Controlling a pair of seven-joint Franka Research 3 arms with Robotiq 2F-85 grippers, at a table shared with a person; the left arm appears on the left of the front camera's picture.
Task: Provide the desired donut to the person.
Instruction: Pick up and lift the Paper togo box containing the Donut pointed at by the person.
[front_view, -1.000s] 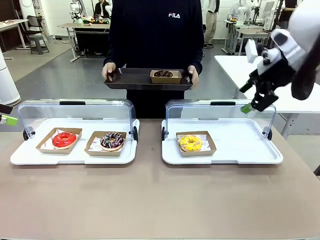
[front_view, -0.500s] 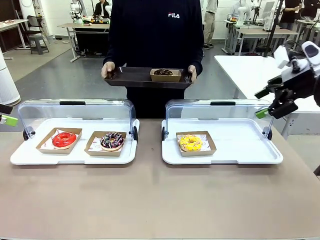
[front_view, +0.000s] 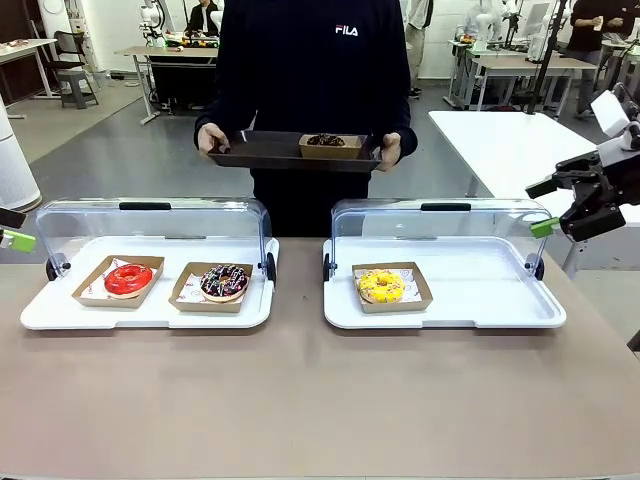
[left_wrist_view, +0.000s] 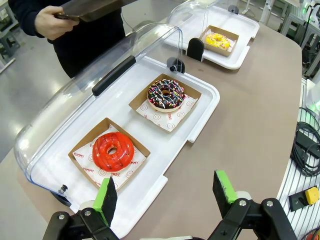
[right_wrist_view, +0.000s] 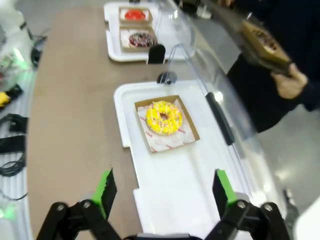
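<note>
Donut (front_view: 326, 143): boxed, on the tray (front_view: 255, 155) the person (front_view: 310, 70) holds, beyond the surface (front_view: 320, 400).
Left gripper (left_wrist_view: 166, 192): jaws spread, empty, off the left end of the left case (left_wrist_view: 200, 120).
Right gripper (front_view: 537, 208): jaws spread, empty, beside the right case (front_view: 480, 318), not touching it.
Cases: lids up; red donut (front_view: 128, 279), sprinkled donut (front_view: 224, 281) and yellow donut (front_view: 381, 286) inside.
Progress: delivery judged done; little appears left.

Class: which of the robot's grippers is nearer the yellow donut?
Right. The right gripper hangs at the right end of the tray holding the yellow donut; the left gripper sits beyond the other tray.
</note>
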